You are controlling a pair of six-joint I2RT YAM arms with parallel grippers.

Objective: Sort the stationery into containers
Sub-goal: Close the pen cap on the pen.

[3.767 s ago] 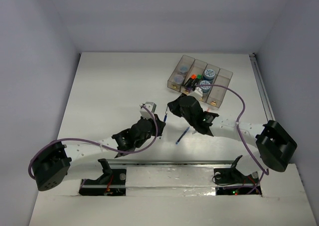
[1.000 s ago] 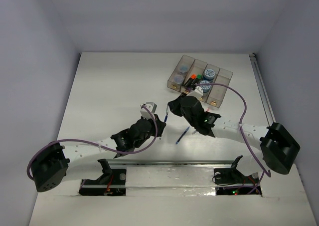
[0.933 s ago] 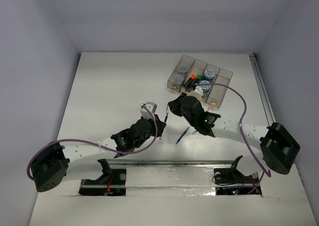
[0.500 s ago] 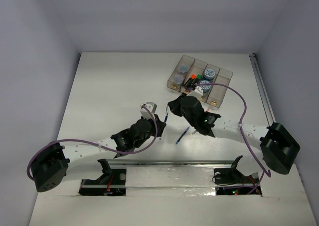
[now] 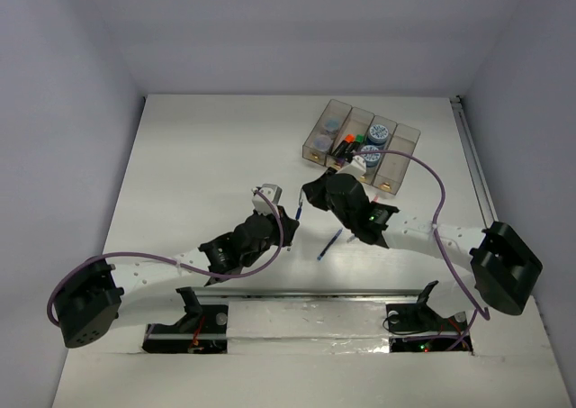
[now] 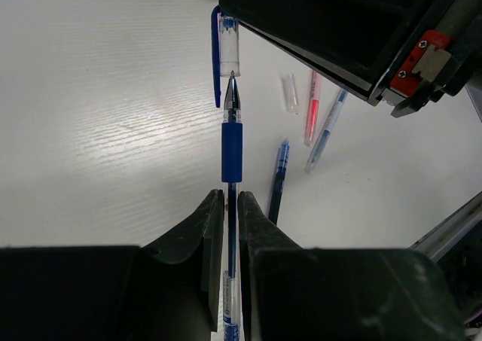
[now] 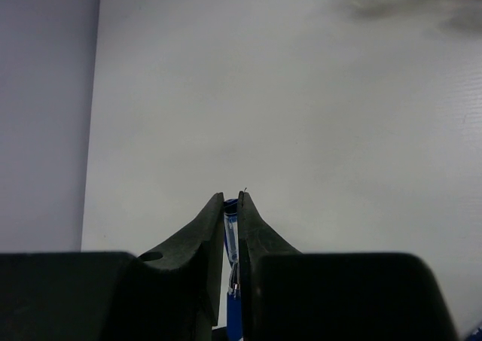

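My left gripper [image 6: 231, 198] is shut on a blue pen [image 6: 232, 149] that points away from it. My right gripper [image 7: 232, 199] is shut on the pen's clear blue-clipped cap [image 6: 224, 44], whose mouth sits at the pen's tip. In the top view both grippers, the left [image 5: 279, 212] and the right [image 5: 310, 194], meet mid-table. The four smoky bins [image 5: 402, 156] stand at the back right and hold patterned rolls [image 5: 378, 136] and markers [image 5: 346, 143].
On the table below the pen lie a red pen [image 6: 312, 108], a light blue pen [image 6: 326, 130], a dark blue pen [image 6: 277, 179] and a loose clear cap [image 6: 288, 92]. One blue pen [image 5: 329, 244] shows in the top view beside the right arm.
The right arm has shifted slightly since the earliest frame. Over the last second nothing has visibly moved; both grippers keep their hold.
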